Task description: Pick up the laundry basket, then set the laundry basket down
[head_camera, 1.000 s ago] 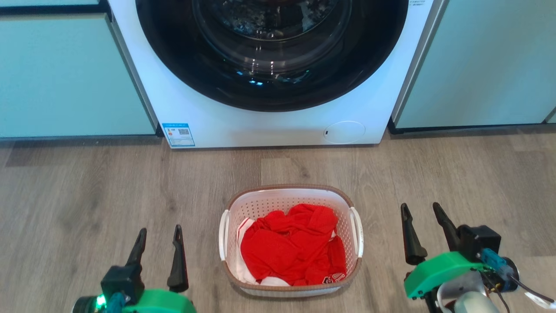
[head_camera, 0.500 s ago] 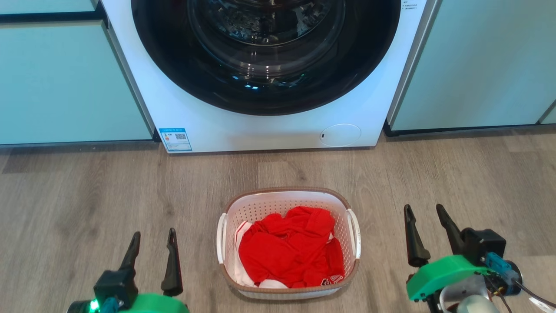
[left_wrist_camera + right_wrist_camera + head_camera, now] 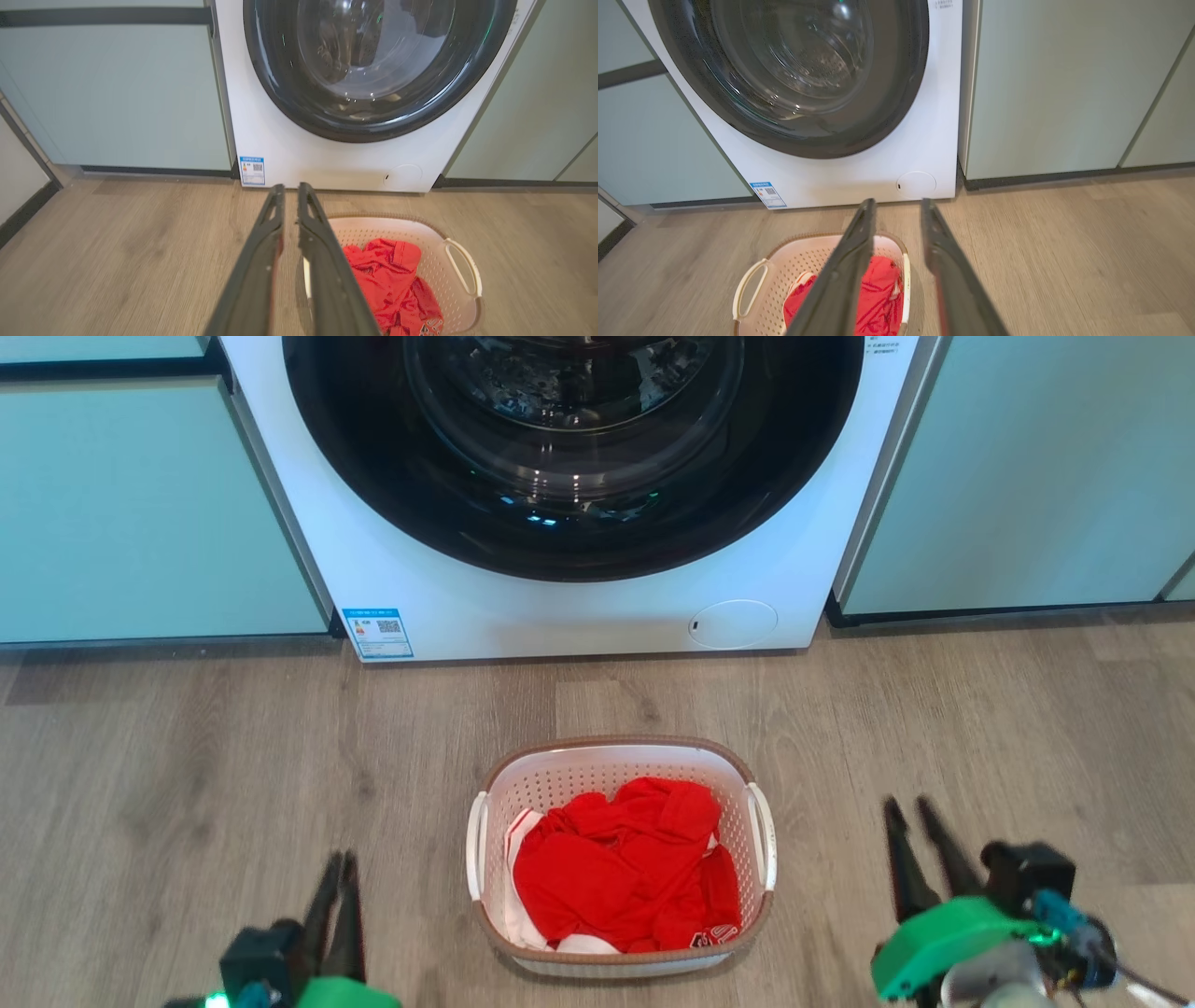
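We see the laundry basket [image 3: 607, 767] standing flat on the wood floor [image 3: 187, 756], a little way out from the front of the big white washer [image 3: 579, 616]. It sits between our two grippers and touches neither one. Red clothes [image 3: 625, 868] lie in a loose heap inside it.

Our left gripper [image 3: 341, 863] is out to the left of the basket, well apart from it. Its two fingers are almost together, with just a thin slit between them, and they hold nothing. Our right gripper [image 3: 907, 803] is out to the right of the basket. Its fingers are a bit wider apart, and they hold nothing too.

We think the basket will be light, since it is thin plastic with only a few soft clothes in it. The walls are full of holes, so they may bend a little if we squeeze them. The plastic looks smooth and could slip.

The best places to hold it are the white loops on its sides, the left handle [image 3: 476, 845] and the right handle [image 3: 764, 835]. Each loop stands off the wall, so a finger can hook in behind it. If we take both and lift evenly, the clothes should stay in.
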### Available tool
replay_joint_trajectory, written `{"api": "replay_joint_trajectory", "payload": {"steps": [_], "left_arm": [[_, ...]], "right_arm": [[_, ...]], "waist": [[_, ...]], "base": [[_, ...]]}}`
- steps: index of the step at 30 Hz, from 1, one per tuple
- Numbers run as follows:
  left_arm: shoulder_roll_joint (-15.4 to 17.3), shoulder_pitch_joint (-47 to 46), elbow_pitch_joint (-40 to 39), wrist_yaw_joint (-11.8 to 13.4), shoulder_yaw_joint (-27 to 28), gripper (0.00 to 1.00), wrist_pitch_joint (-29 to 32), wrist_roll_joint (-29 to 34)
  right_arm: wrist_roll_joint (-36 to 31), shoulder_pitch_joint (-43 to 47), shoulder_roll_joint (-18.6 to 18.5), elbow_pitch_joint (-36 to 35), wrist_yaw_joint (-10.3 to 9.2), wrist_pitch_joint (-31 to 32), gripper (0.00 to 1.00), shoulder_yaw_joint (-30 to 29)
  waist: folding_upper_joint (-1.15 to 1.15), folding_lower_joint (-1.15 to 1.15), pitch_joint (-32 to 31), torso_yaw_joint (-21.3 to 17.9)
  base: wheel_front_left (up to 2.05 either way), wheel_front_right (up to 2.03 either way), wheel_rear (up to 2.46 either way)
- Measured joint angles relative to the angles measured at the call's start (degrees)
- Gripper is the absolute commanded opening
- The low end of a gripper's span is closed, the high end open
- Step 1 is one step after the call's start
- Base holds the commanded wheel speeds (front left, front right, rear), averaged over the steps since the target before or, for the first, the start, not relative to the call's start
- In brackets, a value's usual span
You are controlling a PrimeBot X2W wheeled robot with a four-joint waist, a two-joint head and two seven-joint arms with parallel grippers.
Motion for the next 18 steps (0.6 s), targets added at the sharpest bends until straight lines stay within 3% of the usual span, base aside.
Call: {"api": "replay_joint_trajectory", "payload": {"steps": [5, 18], "left_arm": [[0.0, 1.2, 3.9, 0.0, -0.1, 0.00, 0.1, -0.5], [0.0, 0.8, 4.3, -1.0, 0.1, 0.00, 1.8, -9.8]], "right_arm": [[0.6, 2.2, 0.1, 3.8, 0.00, 0.2, 0.00, 0.1], [9.1, 2.1, 0.1, 3.7, 0.00, 1.8, 0.00, -0.4]], "waist": [[0.00, 0.00, 0.0, 0.0], [0.00, 0.00, 0.0, 0.0]], "base": [[0.00, 0.00, 0.00], [0.00, 0.00, 0.00]]}}
